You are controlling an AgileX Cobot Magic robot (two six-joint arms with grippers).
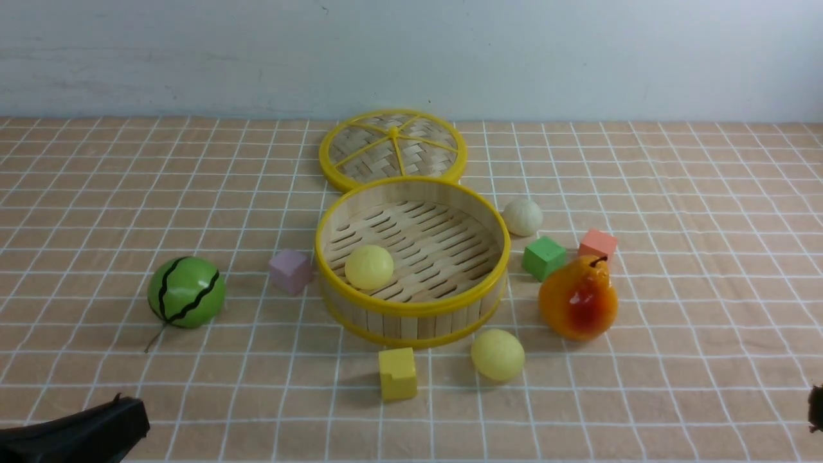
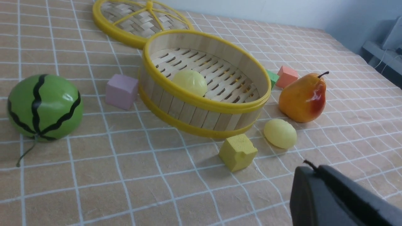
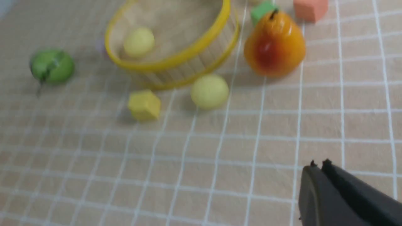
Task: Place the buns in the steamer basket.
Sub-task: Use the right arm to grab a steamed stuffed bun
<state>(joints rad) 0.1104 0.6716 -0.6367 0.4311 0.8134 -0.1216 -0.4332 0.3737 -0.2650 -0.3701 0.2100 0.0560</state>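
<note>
The round bamboo steamer basket with yellow rims stands mid-table. One pale yellow bun lies inside it at the left. A second pale yellow bun rests on the cloth just in front of the basket, and an off-white bun sits behind its right side. My left gripper is shut and empty at the near left corner, far from the buns. My right gripper is shut with nothing in it, held back over the near right of the table; only a dark sliver of the right arm shows in the front view.
The woven lid lies behind the basket. A green striped melon ball is at the left, a purple cube beside the basket, a yellow cube in front. A pear, green cube and pink cube stand at the right.
</note>
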